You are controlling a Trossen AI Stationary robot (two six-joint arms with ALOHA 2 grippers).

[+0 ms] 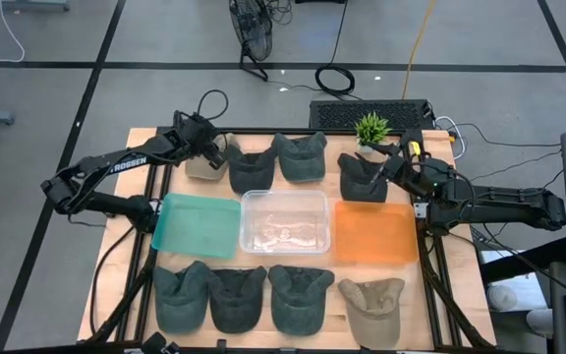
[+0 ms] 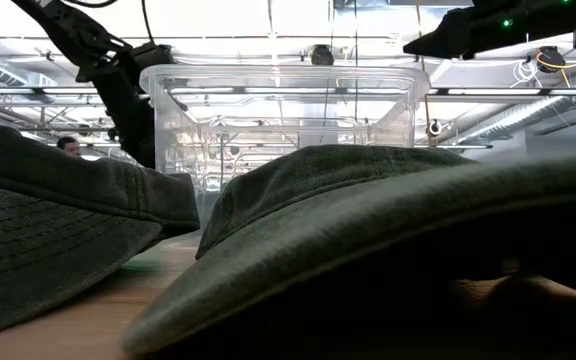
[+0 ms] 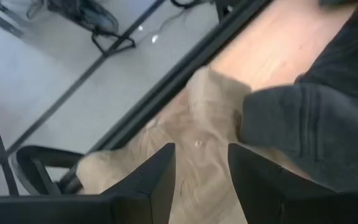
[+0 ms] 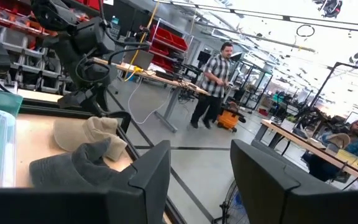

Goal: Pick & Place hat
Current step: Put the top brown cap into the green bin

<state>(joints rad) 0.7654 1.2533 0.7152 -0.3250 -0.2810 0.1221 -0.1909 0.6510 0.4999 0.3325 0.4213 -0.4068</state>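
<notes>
A tan hat (image 1: pixel 201 165) lies at the far left of the table's back row, partly under the brim of a dark hat (image 1: pixel 249 169). My left gripper (image 1: pixel 212 152) is open right over it. In the left wrist view the two fingers (image 3: pixel 160 171) stand apart above the tan hat's crown (image 3: pixel 197 140). My right gripper (image 1: pixel 376 175) is open and empty above another dark hat (image 1: pixel 362 182) at the back right. Its wrist view (image 4: pixel 194 155) looks level across the table at the tan hat (image 4: pixel 89 132). My left gripper comes slanting down at the tan hat's crown (image 3: pixel 199 158) with its fingers apart. I cannot tell whether the fingertips touch the cloth. The hat lies flat on the table.
A teal bin (image 1: pixel 197 224), a clear bin (image 1: pixel 285 220) and an orange bin (image 1: pixel 374 231) stand in a row mid-table. Three dark hats (image 1: pixel 239 297) and a tan hat (image 1: pixel 371 307) lie along the near edge. A small plant (image 1: pixel 371 126) stands at the back. People stand in the room (image 4: pixel 213 81).
</notes>
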